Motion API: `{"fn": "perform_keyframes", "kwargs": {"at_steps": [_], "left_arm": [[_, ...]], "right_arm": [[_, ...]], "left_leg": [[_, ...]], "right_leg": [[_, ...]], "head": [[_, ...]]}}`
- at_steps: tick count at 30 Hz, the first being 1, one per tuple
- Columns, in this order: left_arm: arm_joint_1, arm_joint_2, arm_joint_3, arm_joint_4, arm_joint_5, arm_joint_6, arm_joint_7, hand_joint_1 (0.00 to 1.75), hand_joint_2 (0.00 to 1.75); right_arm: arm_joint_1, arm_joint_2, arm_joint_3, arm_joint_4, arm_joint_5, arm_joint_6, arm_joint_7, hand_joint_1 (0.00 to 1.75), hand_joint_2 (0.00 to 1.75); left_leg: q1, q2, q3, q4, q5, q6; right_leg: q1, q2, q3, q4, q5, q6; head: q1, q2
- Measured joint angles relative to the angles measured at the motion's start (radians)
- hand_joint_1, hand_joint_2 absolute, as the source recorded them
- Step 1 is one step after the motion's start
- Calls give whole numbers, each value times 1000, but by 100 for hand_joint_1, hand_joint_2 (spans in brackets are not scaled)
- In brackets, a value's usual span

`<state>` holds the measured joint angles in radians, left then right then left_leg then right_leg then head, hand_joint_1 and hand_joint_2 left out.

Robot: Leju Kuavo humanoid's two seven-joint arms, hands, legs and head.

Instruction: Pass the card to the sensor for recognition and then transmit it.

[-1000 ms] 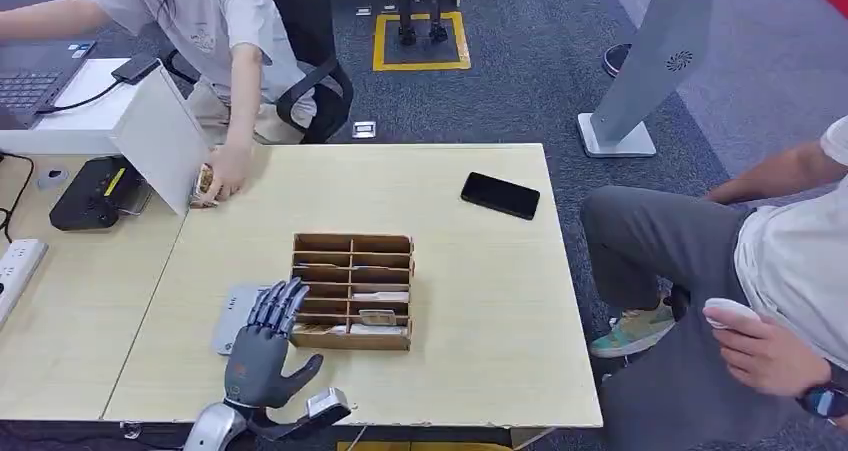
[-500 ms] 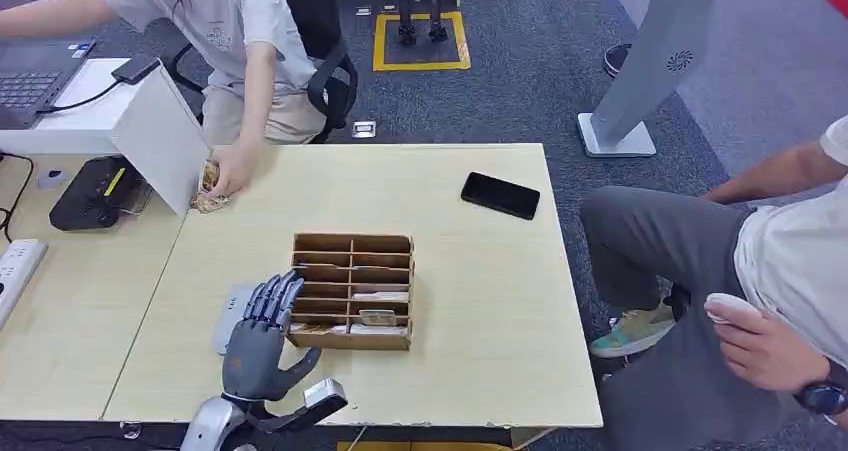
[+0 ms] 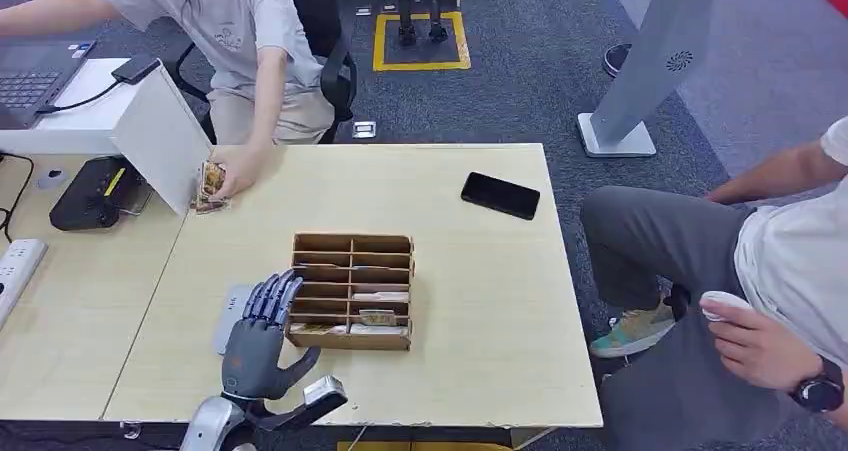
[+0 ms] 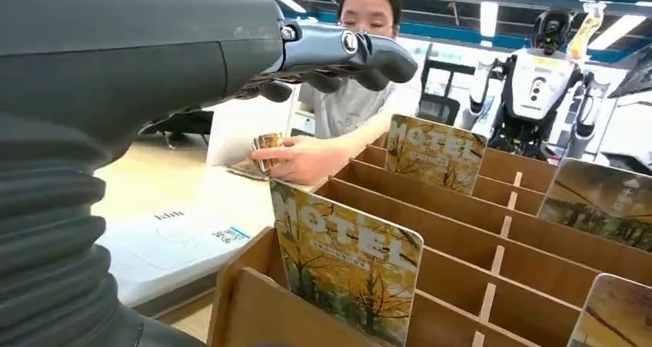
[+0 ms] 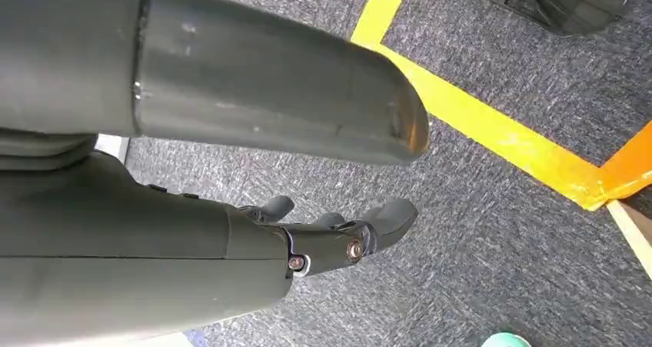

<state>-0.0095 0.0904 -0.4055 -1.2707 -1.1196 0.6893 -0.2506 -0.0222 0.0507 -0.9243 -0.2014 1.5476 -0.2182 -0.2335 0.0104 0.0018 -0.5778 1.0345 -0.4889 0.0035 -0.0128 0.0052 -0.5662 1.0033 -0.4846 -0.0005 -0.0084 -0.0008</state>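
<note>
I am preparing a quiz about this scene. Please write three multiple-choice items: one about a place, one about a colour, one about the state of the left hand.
1. Where does the black phone lie on the pale wooden table?
A. inside the box
B. beyond the brown cardboard divider box, toward the far right corner
C. on the floor

2. What colour is the floor square beyond the table?
A. yellow
B. green
C. white

3. What is the state of the robot's left hand?
A. holding the phone
B. holding a card
C. open, fingers apart, holding nothing

Answers: 1 B, the phone is on the tabletop past the box; 2 A, the outline is yellow; 3 C, fingers spread beside the box's left edge.
</note>
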Motion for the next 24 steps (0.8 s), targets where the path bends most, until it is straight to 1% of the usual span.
{"fn": "perform_keyframes", "kwargs": {"at_steps": [6, 14, 24], "left_arm": [[-3, -1, 0, 0, 32, 0, -21, 0, 175], [-4, -9, 10, 0, -102, 0, -36, 0, 175], [-4, -18, 30, 0, -109, 0, -43, 0, 175]], "right_arm": [[0, 0, 0, 0, 1, 0, 0, 0, 0], [-1, 0, 0, 0, 1, 1, 0, 0, 0], [-1, 0, 0, 0, 1, 1, 0, 0, 0]], "left_leg": [[0, 0, 0, 0, 0, 0], [0, 0, 0, 0, 0, 0], [0, 0, 0, 0, 0, 0]], "right_leg": [[0, 0, 0, 0, 0, 0], [0, 0, 0, 0, 0, 0], [0, 0, 0, 0, 0, 0]], "head": [[0, 0], [0, 0], [0, 0]]}}
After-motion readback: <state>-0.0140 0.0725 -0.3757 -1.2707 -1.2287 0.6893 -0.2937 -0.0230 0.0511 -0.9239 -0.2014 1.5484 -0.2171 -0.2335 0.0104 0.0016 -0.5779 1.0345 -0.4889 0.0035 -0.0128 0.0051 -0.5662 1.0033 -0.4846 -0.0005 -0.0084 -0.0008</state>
